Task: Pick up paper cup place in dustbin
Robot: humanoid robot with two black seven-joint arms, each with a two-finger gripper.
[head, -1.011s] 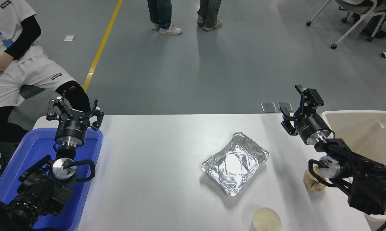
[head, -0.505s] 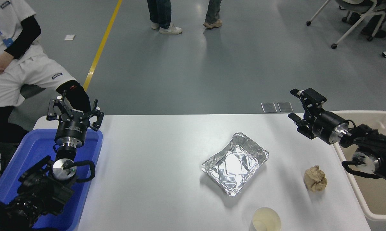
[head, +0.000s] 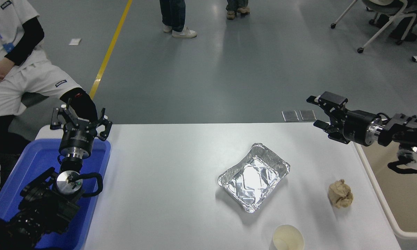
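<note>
The paper cup [head: 287, 238] stands upright at the table's front edge, right of centre, its mouth open and empty. The beige dustbin [head: 378, 194] stands off the table's right side; only its left rim and part of its inside show. My right gripper [head: 316, 111] is open and empty, pointing left above the table's far right corner, far from the cup. My left gripper [head: 80, 119] is open and parked over the blue bin at the lower left.
A silver foil tray [head: 253, 177] lies mid-table. A crumpled tan paper ball [head: 340, 198] sits near the right edge. A blue bin [head: 7, 194] stands at the left. A person sits at the top left; others stand farther back.
My right arm has swung right and up, off the paper ball, and now reaches in level from the right edge. The gripper has turned to point left. The left arm has not moved.
</note>
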